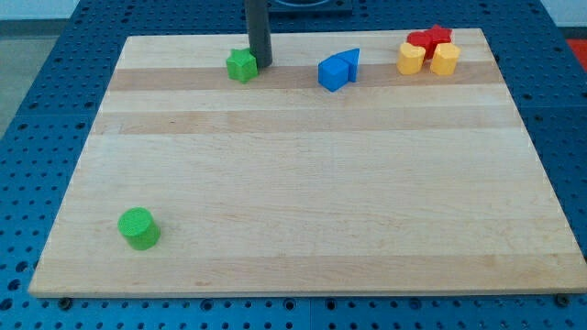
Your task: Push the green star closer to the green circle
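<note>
The green star (241, 65) lies near the view's top, left of centre, on the wooden board (303, 183). The green circle (138, 228), a short cylinder, stands near the view's bottom left corner, far from the star. My tip (262, 63) is the lower end of a dark rod coming down from the view's top. It stands just right of the green star, touching or almost touching it.
Two blue blocks (337, 70) sit together right of my tip near the view's top. At the top right, two red blocks (430, 39) and two yellow blocks (427, 59) are clustered. A blue perforated table surrounds the board.
</note>
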`<state>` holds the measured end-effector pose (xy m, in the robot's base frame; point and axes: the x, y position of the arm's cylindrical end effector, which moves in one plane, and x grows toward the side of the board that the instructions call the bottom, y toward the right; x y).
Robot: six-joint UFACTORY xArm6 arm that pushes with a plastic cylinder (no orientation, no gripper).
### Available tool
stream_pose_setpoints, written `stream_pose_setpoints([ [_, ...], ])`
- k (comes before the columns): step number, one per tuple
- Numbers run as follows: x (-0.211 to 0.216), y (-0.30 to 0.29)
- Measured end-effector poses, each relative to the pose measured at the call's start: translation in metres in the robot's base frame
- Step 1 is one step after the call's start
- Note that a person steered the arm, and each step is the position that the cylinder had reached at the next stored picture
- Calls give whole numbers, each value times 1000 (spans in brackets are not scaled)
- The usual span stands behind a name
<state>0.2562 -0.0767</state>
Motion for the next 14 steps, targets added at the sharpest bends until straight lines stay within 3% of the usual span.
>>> stream_pose_setpoints([
  [3,10,-71],
  [5,52,-98],
  [14,173,-50],
])
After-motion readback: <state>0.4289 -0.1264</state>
